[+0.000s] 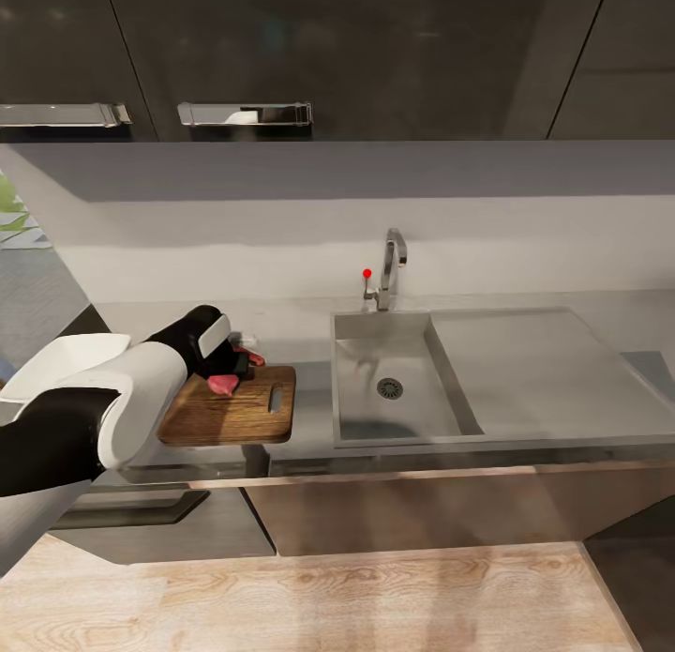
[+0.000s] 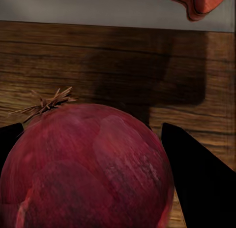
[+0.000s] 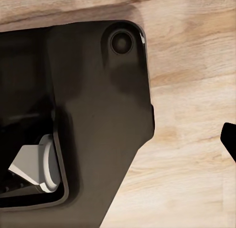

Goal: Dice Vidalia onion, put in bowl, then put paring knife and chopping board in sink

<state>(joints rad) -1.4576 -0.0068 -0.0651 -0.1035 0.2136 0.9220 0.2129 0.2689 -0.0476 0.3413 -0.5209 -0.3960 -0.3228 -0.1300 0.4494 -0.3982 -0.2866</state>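
Observation:
The Vidalia onion [image 1: 223,384] [image 2: 88,164], dark pinkish-red with a dry tuft, rests at the far left part of the chopping board [image 1: 232,408] [image 2: 98,65]. My left gripper [image 1: 225,369] [image 2: 93,159] reaches down over it, a black finger [image 2: 196,179] pressed against each side. The paring knife's red handle [image 1: 253,356] [image 2: 199,1] lies just beyond the board's far edge. A white bowl [image 1: 56,363] sits on the countertop [image 1: 300,319] left of the board, partly behind my arm. The sink [image 1: 394,389] lies to the right. My right gripper [image 3: 118,144] hangs low over the wood floor, one fingertip [image 3: 229,138] showing.
The chrome tap [image 1: 389,267] with a red dot stands behind the basin, and the flat drainboard [image 1: 534,371] stretches to its right. Dark wall cabinets [image 1: 337,52] hang above. A dark part of the robot's own body [image 3: 98,114] is close to my right gripper.

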